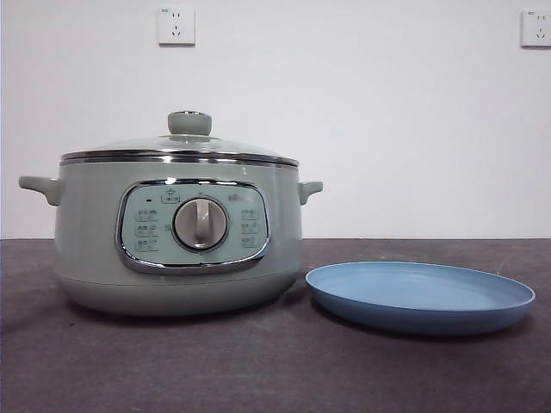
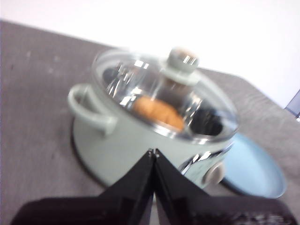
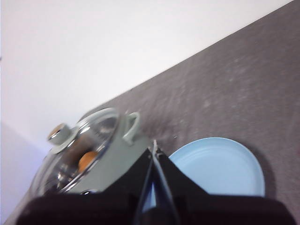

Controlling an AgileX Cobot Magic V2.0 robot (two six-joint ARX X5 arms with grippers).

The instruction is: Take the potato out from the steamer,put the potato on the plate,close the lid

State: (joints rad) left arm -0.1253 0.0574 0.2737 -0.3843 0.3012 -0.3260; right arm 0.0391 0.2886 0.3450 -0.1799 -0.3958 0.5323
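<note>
The pale green steamer stands on the dark table with its glass lid resting on it, knob on top. Through the glass, the left wrist view shows the orange-brown potato lying inside; the right wrist view also shows the potato as a small orange patch. The light blue plate lies bare just right of the pot. My left gripper hangs shut above and in front of the steamer. My right gripper is shut, high over the plate. Neither arm appears in the front view.
A white wall with two power sockets stands behind the table. Dark grey tabletop stretches in front of the pot and plate. The steamer's side handles stick out left and right.
</note>
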